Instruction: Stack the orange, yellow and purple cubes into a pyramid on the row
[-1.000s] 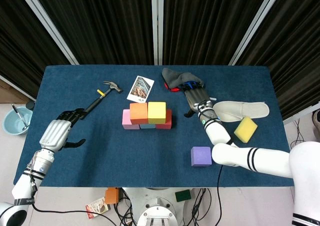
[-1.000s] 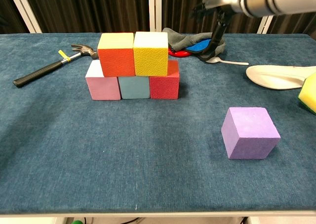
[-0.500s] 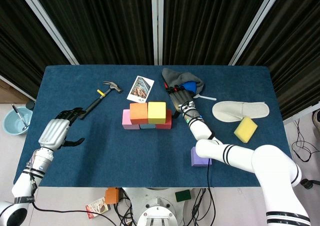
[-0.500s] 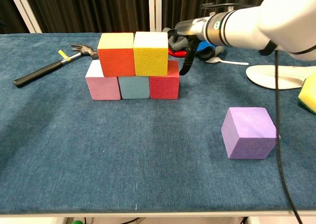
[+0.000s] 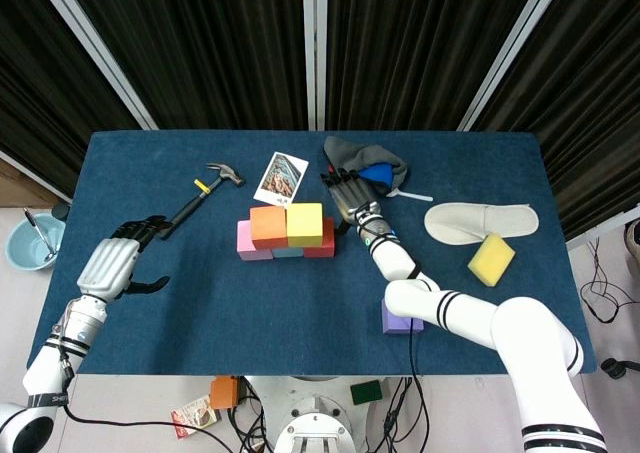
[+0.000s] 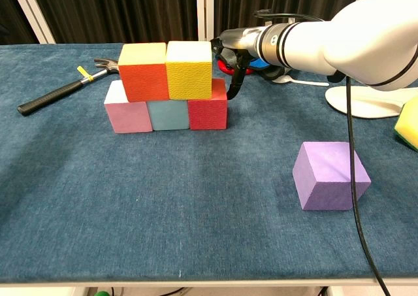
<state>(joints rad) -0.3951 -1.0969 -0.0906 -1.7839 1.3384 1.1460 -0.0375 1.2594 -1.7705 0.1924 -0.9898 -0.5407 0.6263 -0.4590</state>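
Orange cube [image 6: 143,71] and yellow cube [image 6: 189,69]: atop pink-teal-red row. Purple cube [image 6: 330,175]: alone on worktop [image 6: 163,204], near front. Right hand [image 5: 346,195]: fingers spread, touching red cube's [image 6: 208,110] side. Left hand [image 5: 118,263]: fingers loosely curled, empty.

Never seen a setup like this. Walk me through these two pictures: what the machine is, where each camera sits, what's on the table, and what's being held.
It is a two-armed robot with finger hands at a blue table. One picture looks down from its head, the other looks forward from its chest. A pink, teal and red row carries the orange cube and yellow cube; the purple cube sits alone, unstacked. The right hand is beside the stack, its fingers at the red block, holding nothing. The left hand hovers empty near a hammer. A slipper, sponge and photo lie about.
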